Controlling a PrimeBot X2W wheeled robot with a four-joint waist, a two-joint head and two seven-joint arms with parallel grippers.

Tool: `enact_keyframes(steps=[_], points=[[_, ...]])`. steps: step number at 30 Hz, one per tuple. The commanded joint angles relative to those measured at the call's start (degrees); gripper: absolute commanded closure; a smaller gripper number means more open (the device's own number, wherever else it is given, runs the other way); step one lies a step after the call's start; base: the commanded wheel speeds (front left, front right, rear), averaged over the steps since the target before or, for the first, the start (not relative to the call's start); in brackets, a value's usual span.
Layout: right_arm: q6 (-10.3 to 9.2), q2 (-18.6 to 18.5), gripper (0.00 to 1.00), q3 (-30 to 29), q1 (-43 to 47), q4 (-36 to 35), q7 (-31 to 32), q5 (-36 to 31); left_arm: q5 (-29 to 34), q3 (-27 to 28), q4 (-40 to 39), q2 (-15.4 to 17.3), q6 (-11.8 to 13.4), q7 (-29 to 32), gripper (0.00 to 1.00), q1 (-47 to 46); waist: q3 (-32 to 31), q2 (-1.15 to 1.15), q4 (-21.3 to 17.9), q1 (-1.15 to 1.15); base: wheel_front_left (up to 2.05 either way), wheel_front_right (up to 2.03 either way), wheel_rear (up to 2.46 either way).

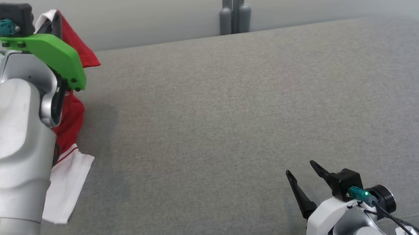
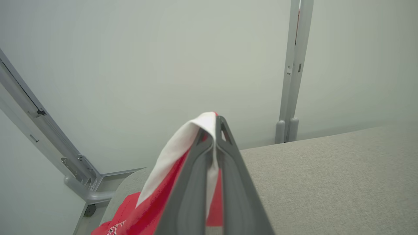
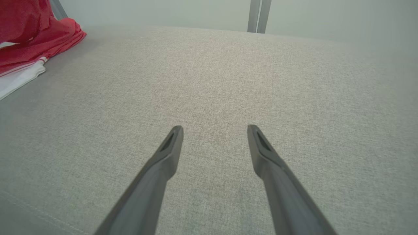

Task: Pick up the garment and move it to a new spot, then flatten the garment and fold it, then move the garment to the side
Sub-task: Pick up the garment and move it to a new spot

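The garment [image 1: 70, 117] is red with white trim and a white panel, bunched at the left edge of the grey cushioned surface [image 1: 231, 112]. My left arm hides much of it. My left gripper [image 2: 215, 121] is raised above the surface and shut on a white-and-red edge of the garment [image 2: 174, 148], which hangs down from the fingertips. My right gripper [image 1: 300, 167] rests low at the near right, open, with nothing between its fingers [image 3: 169, 147]. From there the garment [image 3: 36, 39] lies far off at the upper left.
The grey surface stretches wide across the middle and right. A grey upright post [image 1: 235, 10] stands behind its far edge against a pale wall. A slanted metal frame [image 2: 49, 137] runs beyond the surface's left end.
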Motion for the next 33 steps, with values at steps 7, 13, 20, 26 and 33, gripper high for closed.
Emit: enact_keyframes(steps=[7,13,20,26,33], points=[[-0.03,-0.12,0.00,0.27,-0.22,0.77,-1.15,1.15,-1.14,-1.63,-7.05,-5.20,-1.00,-0.39,1.00,-3.65,-3.19,0.00,-11.45,0.00,0.00,0.00,0.00],[-0.03,-0.13,0.00,0.20,-1.07,1.65,-2.04,1.93,-3.93,-2.07,-10.61,-10.60,-2.12,-2.32,1.00,-5.14,-1.70,0.00,-16.14,0.00,0.00,0.00,0.00],[-0.02,-0.11,0.00,-0.42,-1.79,2.33,-3.12,2.47,-9.74,-2.09,-11.67,-14.14,-3.15,-4.08,1.00,-4.47,0.22,0.00,-18.03,0.00,0.00,0.00,0.00],[-0.03,-0.10,0.00,-1.13,-2.74,2.57,-4.30,3.48,-11.40,-3.13,-6.78,-14.36,-0.81,-4.85,1.00,0.39,3.20,0.00,-16.49,0.00,0.00,0.00,0.00],[-0.02,-0.11,0.00,-1.81,-4.11,3.24,-5.08,3.19,-10.53,-1.56,2.97,-9.40,2.47,-8.96,1.00,7.90,5.19,0.00,-12.26,0.00,0.00,0.00,0.00]])
